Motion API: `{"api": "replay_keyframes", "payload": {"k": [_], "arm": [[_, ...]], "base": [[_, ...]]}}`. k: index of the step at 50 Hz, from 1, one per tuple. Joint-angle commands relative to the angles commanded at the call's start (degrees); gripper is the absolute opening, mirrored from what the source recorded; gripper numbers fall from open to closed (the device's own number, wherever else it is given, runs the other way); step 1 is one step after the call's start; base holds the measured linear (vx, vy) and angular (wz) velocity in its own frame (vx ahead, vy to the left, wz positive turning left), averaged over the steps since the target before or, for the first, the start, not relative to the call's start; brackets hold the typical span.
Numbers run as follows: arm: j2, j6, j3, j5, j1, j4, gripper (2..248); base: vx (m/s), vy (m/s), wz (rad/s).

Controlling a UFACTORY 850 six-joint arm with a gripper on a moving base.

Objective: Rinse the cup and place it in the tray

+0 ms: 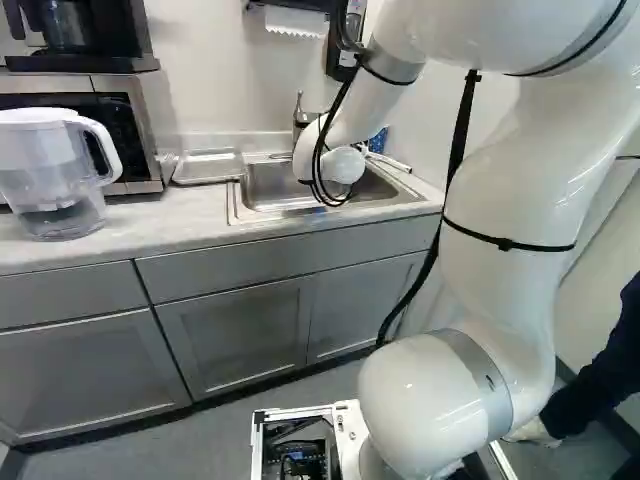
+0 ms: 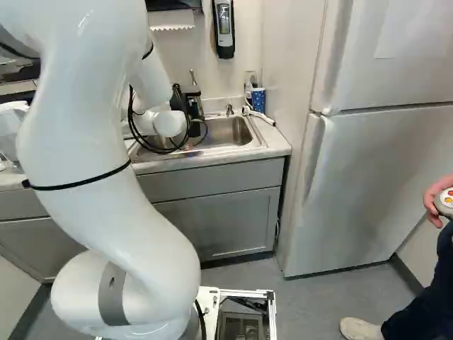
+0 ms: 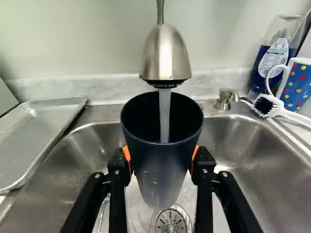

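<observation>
The dark blue, tapered cup (image 3: 160, 167) is between the two fingers of the black gripper (image 2: 190, 113), with its mouth directed upward. It is held above the stainless steel sink (image 3: 243, 150), and the round metal drain strainer (image 3: 171, 224) shows beyond its lower end in the wrist view. A stream of water (image 3: 165, 114) comes from the brushed metal faucet (image 3: 166, 56) and enters the mouth of the cup.

The faucet head is above the cup and covers a part of the view to its far rim, so it stands in the way of a straight lift. The shallow, rectangular metal tray (image 1: 208, 166) lies beside the sink, on the same side as the microwave with dark door (image 1: 120, 125); the sink's edge is between the cup and this tray. On the other side of the sink are a small metal spout (image 3: 224, 99), a white brush with dark bristles (image 3: 265, 105), a blue mug with coloured dots (image 3: 297, 86) and a clear bottle with blue liquid (image 3: 276, 56). The clear pitcher with white lid (image 1: 55, 180) stands on the counter (image 1: 150, 228), at the left of the left base view.

In the wrist view, the fingers are well apart, at the width of the cup, and their orange pads (image 3: 127, 158) press it from two opposite sides. The gripper (image 3: 161, 160) holds the cup firmly.
</observation>
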Motion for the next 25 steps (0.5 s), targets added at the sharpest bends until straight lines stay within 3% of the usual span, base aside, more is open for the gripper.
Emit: {"api": "replay_keyframes", "payload": {"k": [25], "arm": [[0.0, 0.0, 0.0, 0.0, 0.0, 0.0, 125]], "base": [[0.0, 0.0, 0.0]]}}
